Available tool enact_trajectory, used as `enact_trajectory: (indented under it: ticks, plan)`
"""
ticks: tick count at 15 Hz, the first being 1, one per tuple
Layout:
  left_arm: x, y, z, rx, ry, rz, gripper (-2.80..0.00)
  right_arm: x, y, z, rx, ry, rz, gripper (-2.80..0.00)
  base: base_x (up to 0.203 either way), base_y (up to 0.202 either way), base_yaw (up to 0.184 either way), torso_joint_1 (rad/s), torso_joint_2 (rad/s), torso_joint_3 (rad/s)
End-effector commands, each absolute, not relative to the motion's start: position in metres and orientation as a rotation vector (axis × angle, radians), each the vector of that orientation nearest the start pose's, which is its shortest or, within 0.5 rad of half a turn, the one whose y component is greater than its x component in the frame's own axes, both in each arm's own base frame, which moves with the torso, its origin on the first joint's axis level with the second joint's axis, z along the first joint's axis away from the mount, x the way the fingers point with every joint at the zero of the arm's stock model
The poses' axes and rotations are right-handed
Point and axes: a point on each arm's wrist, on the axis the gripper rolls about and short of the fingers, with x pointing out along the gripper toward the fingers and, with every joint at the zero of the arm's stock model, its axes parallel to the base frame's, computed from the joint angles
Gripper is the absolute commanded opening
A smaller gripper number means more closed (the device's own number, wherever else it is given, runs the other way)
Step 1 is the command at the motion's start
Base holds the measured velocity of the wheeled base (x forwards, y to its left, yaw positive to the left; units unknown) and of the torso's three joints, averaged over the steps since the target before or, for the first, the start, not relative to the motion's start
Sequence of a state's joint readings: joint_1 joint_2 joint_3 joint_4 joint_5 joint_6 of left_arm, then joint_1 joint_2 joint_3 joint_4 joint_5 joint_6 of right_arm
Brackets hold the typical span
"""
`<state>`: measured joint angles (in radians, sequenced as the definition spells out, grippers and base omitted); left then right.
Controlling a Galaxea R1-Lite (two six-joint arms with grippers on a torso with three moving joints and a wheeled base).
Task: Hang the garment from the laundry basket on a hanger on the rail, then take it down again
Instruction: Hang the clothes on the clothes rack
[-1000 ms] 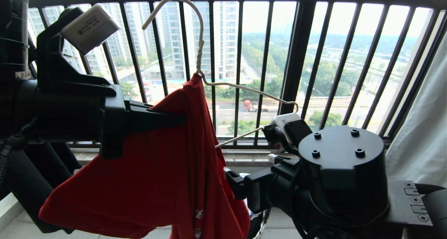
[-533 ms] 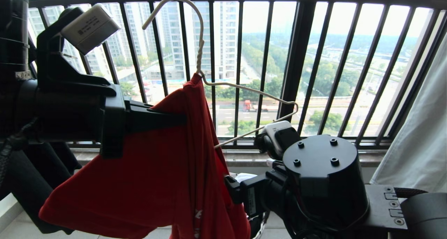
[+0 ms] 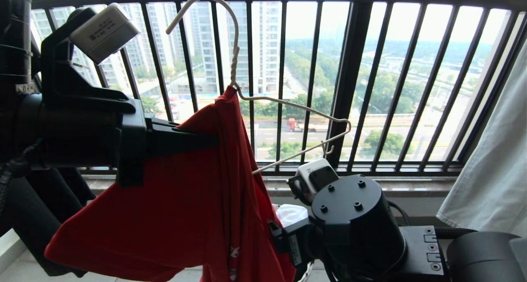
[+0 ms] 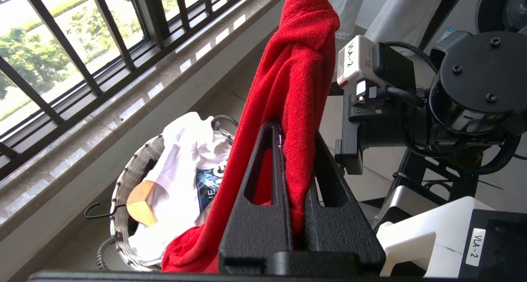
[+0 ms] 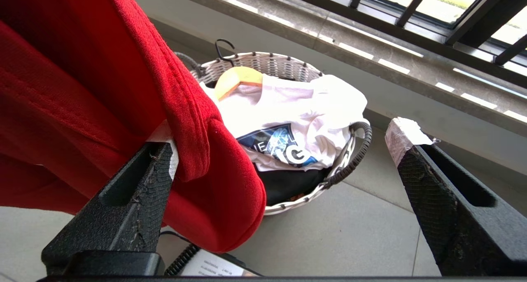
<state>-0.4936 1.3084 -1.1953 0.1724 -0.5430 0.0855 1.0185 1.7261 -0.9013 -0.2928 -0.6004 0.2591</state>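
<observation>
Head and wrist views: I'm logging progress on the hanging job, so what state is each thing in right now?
Red T-shirt: bunched on one hanger shoulder.
Wire hanger: held up, other shoulder bare, not on any rail.
Left gripper: shut on the red T-shirt.
Right gripper: open, beside the shirt's hem.
Laundry basket: on the floor, holding a white shirt.

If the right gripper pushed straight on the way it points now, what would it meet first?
Probably the hanging red T-shirt, with its edge lying between the open right gripper fingers; depth is uncertain, and the red garment already brushes one finger.
</observation>
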Motion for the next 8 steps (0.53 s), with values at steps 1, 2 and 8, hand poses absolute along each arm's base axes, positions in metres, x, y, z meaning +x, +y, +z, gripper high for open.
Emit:
enact_trajectory:
  ticks: [1, 2, 8]
  plan:
    - [0.167, -0.104, 0.319, 0.070, 0.246, -1.046, -2.80, 0.174, 0.256, 0.164, -0.147, 0.428, 0.345, 0.00, 0.000, 0.000, 0.000, 0.000, 0.00, 0.000]
    - [0.168, -0.103, 0.319, 0.070, 0.246, -1.045, -2.80, 0.176, 0.255, 0.163, -0.150, 0.428, 0.330, 0.00, 0.000, 0.000, 0.000, 0.000, 0.00, 0.000]
    - [0.164, -0.101, 0.322, 0.070, 0.224, -1.042, -2.80, 0.184, 0.237, 0.161, -0.261, 0.478, 0.256, 0.00, 0.000, 0.000, 0.000, 0.000, 0.00, 0.000]
